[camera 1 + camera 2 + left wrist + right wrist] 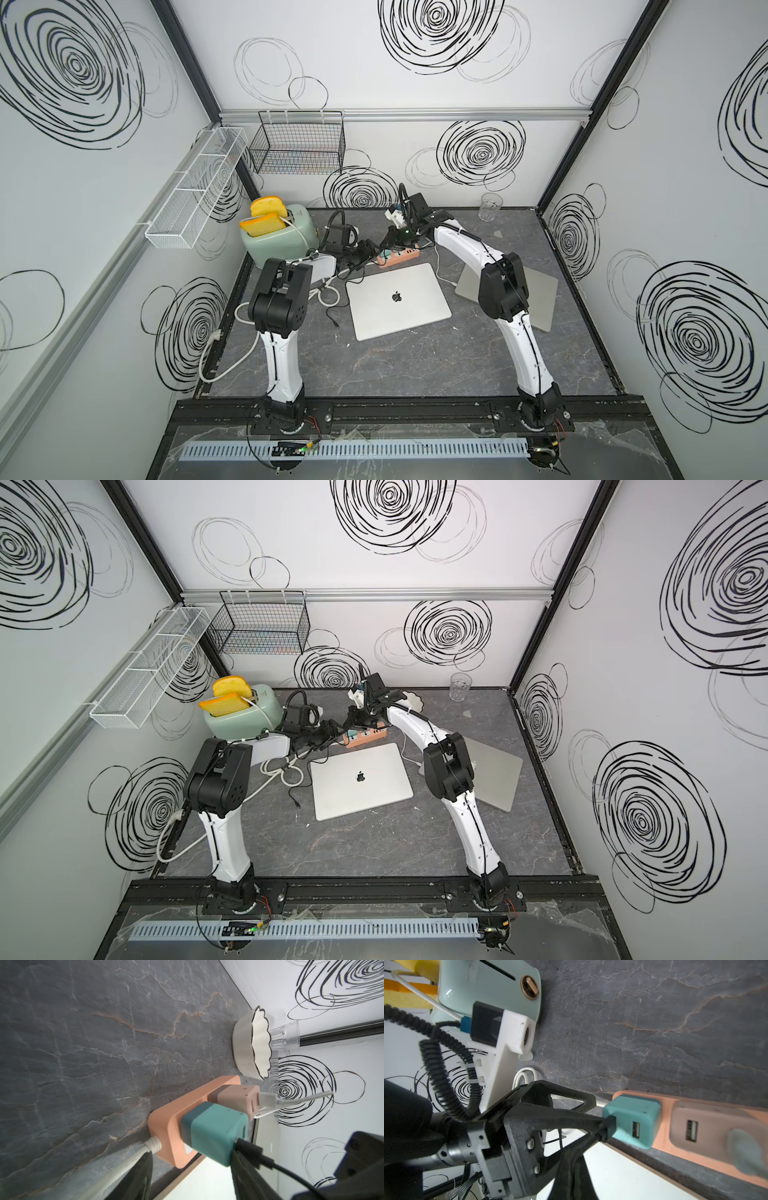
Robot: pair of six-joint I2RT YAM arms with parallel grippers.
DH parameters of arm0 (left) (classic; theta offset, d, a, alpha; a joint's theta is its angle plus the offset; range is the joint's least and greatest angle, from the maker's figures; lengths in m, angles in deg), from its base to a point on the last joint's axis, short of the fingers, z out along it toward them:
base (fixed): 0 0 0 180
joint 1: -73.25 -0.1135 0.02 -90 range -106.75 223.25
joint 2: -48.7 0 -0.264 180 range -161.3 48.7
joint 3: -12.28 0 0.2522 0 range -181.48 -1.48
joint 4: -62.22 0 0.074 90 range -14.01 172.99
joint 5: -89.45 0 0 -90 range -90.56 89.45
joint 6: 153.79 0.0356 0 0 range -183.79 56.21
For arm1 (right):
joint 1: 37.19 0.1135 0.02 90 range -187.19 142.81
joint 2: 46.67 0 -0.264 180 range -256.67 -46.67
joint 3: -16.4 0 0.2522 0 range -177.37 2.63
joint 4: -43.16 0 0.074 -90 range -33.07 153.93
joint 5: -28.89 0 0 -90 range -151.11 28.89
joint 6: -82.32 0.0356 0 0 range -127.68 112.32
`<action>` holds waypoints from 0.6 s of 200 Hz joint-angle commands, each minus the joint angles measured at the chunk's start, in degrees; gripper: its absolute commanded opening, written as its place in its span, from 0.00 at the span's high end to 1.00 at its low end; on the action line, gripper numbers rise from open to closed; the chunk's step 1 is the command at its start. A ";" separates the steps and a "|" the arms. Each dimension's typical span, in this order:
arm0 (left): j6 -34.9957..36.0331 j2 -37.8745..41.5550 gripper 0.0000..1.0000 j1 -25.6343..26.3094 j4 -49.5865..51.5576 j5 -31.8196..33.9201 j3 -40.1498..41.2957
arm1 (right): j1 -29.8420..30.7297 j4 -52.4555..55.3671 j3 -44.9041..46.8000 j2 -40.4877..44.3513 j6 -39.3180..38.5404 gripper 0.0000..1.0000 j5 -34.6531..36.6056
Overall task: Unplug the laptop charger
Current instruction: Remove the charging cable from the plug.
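Seemingly the grasping step: left gripper [599, 1120], fingers apart, straddles the teal cube charger [631, 1120] in the peach plastic power strip [708, 1157]; right gripper [745, 1152] closed. Next: clamp, pull straight.

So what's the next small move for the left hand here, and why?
Probably ease the left hand a little further along the teal adapter before closing. Its jaws stand open with the fingertips only at the adapter's cable end, where the black plug goes in. The adapter sits fully plugged into the orange power strip.
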 commanded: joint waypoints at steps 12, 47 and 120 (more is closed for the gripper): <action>-0.57 -4.12 0.37 0.60 5.07 3.98 0.98 | 0.36 -2.59 -5.01 0.92 2.40 1.00 -4.16; 0.34 -4.58 0.37 0.78 6.00 4.23 0.59 | 0.24 -1.59 -7.77 -0.07 4.48 1.00 -2.50; 0.65 -5.27 0.38 1.51 6.46 4.82 0.57 | -0.30 -2.71 -8.74 -1.70 7.20 1.00 0.12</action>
